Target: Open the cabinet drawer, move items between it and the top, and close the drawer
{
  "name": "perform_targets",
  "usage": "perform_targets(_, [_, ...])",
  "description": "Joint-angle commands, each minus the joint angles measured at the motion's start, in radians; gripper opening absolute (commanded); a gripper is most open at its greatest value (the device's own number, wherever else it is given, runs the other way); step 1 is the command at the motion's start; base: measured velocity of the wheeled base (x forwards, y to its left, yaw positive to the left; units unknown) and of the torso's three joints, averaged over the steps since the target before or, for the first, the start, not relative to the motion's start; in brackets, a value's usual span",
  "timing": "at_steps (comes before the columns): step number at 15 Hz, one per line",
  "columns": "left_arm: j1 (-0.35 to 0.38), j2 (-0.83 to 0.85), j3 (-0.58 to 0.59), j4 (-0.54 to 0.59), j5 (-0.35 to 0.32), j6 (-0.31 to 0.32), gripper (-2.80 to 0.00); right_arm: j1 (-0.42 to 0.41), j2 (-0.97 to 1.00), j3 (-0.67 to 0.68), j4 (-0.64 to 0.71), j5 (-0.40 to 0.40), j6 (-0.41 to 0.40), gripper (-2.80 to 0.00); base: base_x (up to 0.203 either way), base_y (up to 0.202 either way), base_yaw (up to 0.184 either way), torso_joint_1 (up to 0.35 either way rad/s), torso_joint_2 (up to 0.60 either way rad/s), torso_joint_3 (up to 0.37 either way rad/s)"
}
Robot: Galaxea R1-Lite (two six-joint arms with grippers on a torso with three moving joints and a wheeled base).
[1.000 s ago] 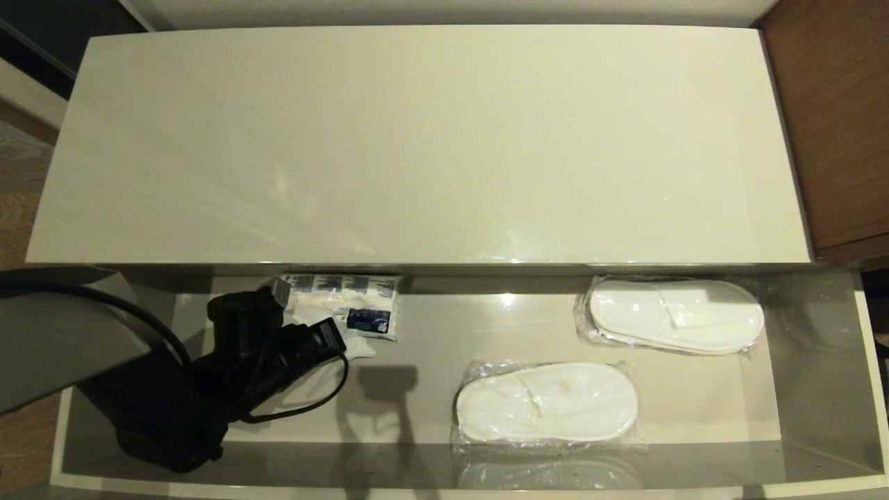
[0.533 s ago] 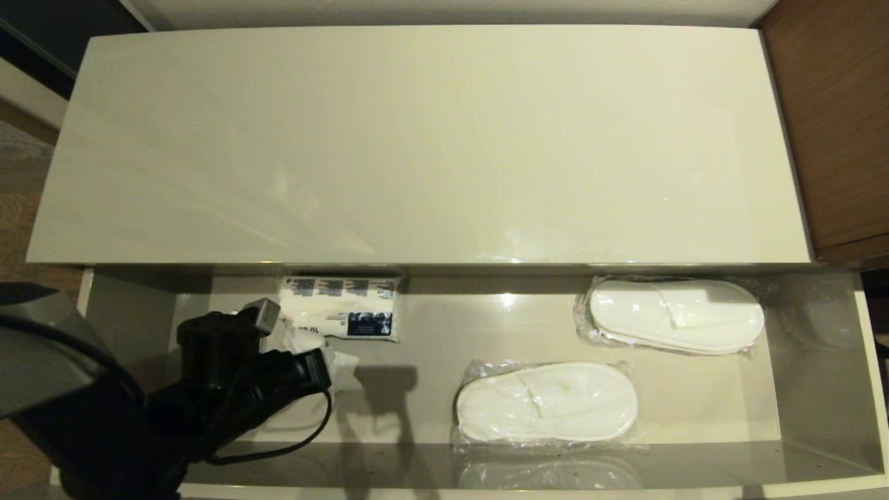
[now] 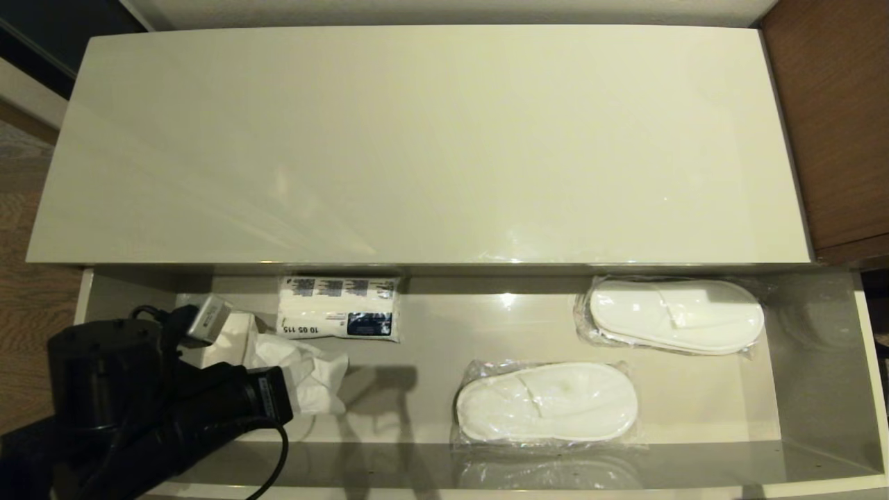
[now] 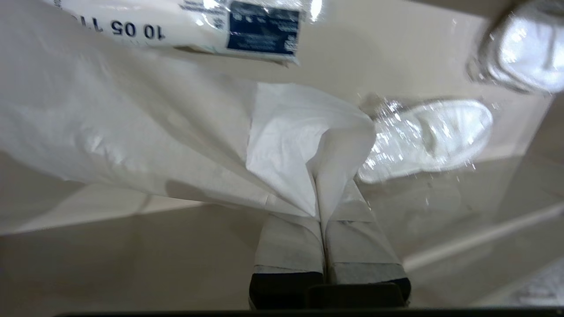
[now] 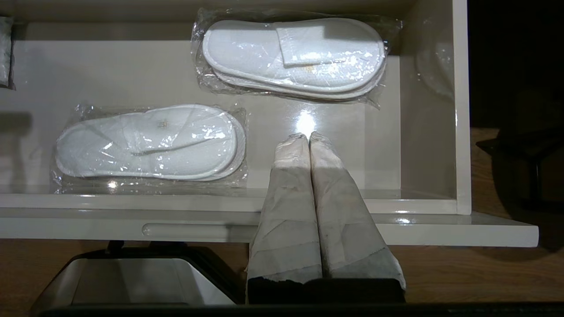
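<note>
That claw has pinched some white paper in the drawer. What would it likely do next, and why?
Probably lift the white paper up toward the cabinet top: the left gripper is shut on its edge, the paper hangs inside the open drawer, and the top is bare.

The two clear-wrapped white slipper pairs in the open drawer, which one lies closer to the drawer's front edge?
The clear-wrapped white slipper pair nearer the drawer's middle lies closer to the front edge; the other pair sits farther back, toward the right end.
</note>
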Motion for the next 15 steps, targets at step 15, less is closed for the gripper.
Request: perform_targets(15, [0.099, -0.264, -0.297, 0.279, 0.098, 0.152, -2.80, 0.001, 0.001, 0.002, -0.002, -0.001, -0.003, -2.80, 0.000, 0.000, 0.000, 0.000, 0.00, 0.000])
